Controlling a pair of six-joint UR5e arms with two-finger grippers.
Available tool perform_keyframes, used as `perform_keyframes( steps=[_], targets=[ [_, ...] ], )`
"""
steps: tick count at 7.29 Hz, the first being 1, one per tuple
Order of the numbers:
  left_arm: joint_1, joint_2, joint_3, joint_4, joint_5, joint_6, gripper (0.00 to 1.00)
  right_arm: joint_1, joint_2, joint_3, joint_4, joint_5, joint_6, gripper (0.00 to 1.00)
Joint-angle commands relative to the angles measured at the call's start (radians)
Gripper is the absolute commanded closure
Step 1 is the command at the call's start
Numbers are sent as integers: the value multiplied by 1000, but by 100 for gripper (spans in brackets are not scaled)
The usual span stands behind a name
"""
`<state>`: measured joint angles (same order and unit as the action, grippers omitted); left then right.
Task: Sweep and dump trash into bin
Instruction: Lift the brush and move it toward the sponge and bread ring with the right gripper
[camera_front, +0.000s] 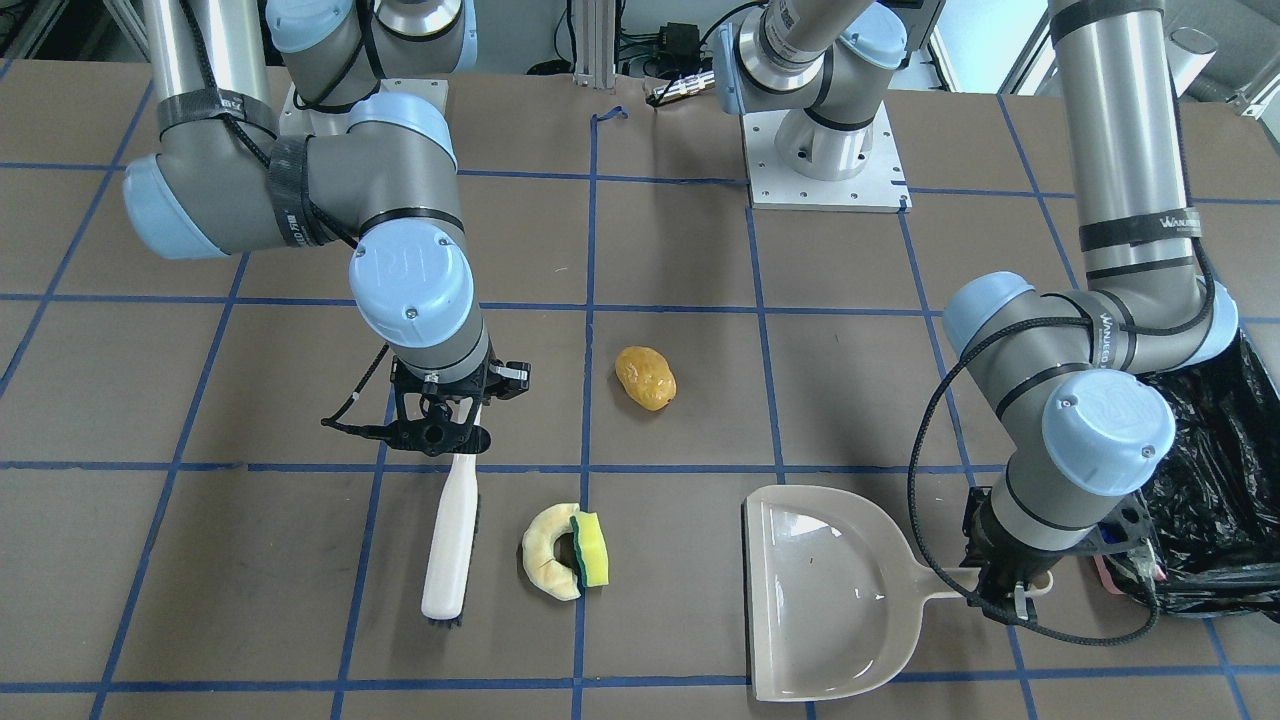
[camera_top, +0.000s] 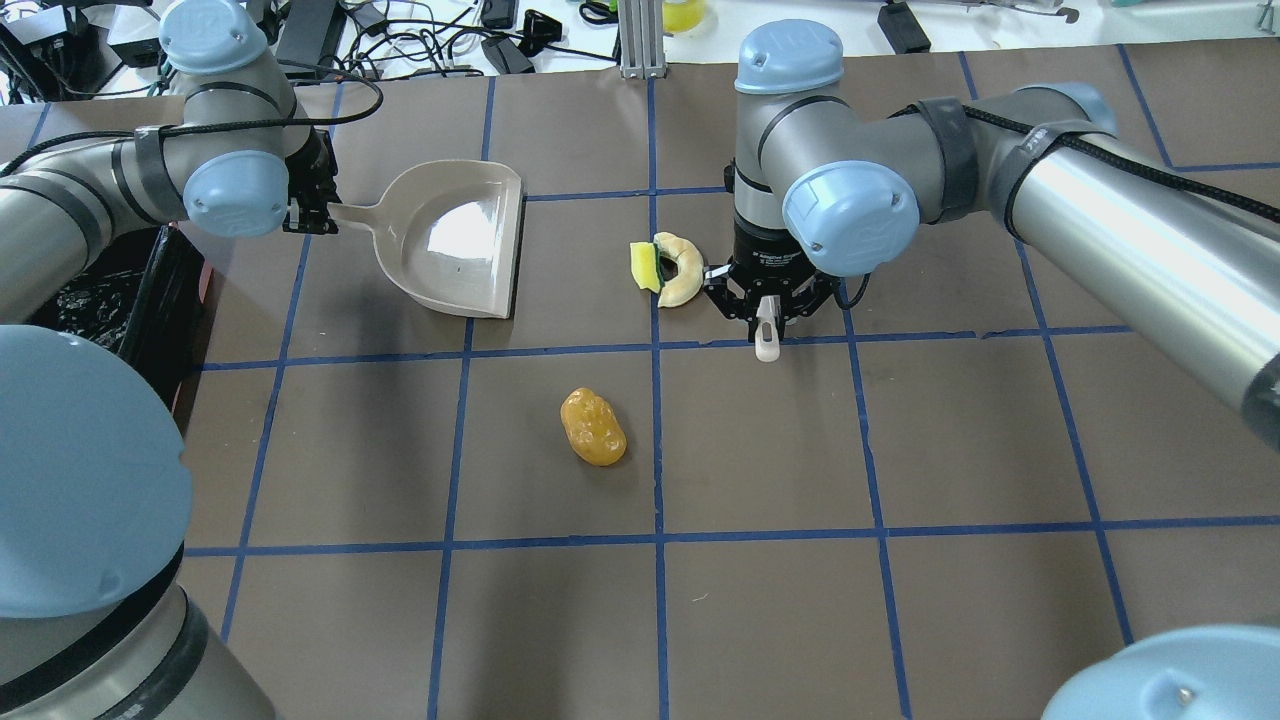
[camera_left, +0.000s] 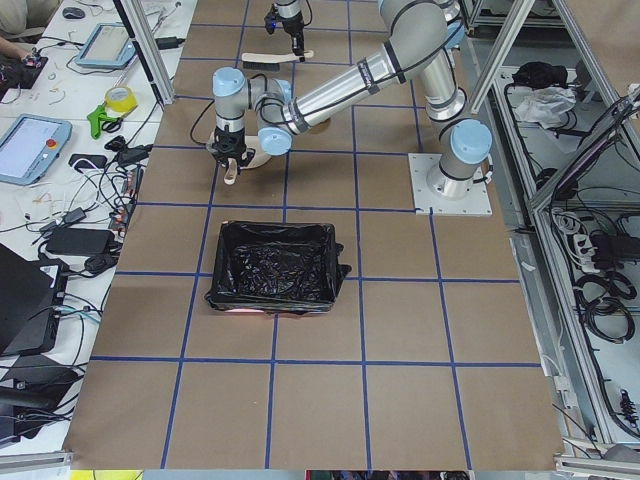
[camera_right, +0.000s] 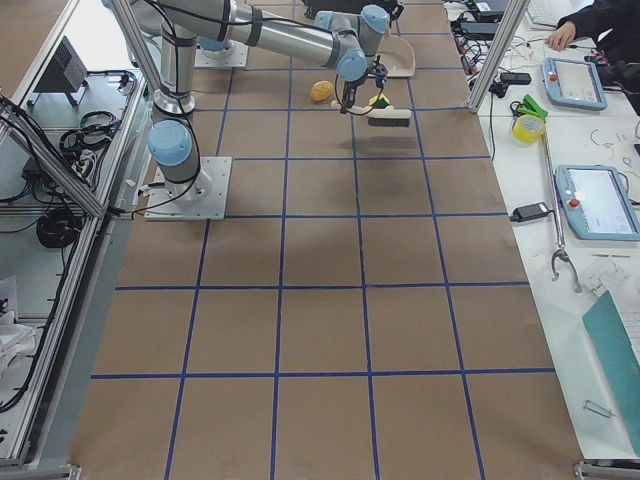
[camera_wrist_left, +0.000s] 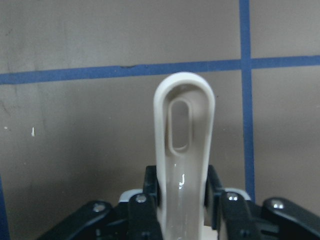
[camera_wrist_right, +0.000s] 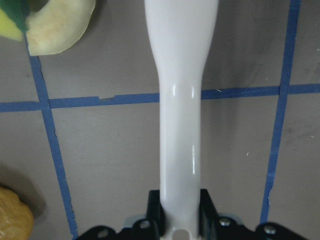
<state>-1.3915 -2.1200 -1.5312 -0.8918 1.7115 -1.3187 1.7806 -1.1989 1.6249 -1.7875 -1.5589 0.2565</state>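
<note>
The orange-yellow potato-like lump (camera_front: 645, 377) lies alone mid-table. The cream ring slice (camera_front: 547, 550) and the yellow-green sponge (camera_front: 591, 548) lie touching each other, between the brush and the dustpan. My right gripper (camera_front: 452, 432) is shut on the handle of the beige brush (camera_front: 450, 540), whose bristles hang above the table near the ring slice. My left gripper (camera_front: 1010, 585) is shut on the handle of the beige dustpan (camera_front: 830, 590), which lies flat and empty. The bin (camera_front: 1220, 480), lined with a black bag, stands right behind my left arm.
The table is brown with blue tape grid lines (camera_top: 655, 440). The arms' base plates (camera_front: 828, 160) stand at the robot's edge. Cables and tablets (camera_left: 35, 145) lie on the side bench beyond the table's end.
</note>
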Motion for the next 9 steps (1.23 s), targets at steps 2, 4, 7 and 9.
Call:
perform_keyframes(
  steps=[2, 4, 7, 9],
  targets=[
    [-36, 6, -18, 25, 83, -22, 100, 22, 4, 4, -1, 0, 19, 98],
    [-83, 3, -18, 28, 121, -40, 100, 32, 16, 6, 0, 2, 21, 98],
    [-86, -15, -20, 63, 132, -77, 100, 89, 82, -17, -15, 84, 183, 99],
    [-92, -15, -24, 63, 134, -94, 100, 106, 154, -110, -18, 118, 214, 99]
  ],
)
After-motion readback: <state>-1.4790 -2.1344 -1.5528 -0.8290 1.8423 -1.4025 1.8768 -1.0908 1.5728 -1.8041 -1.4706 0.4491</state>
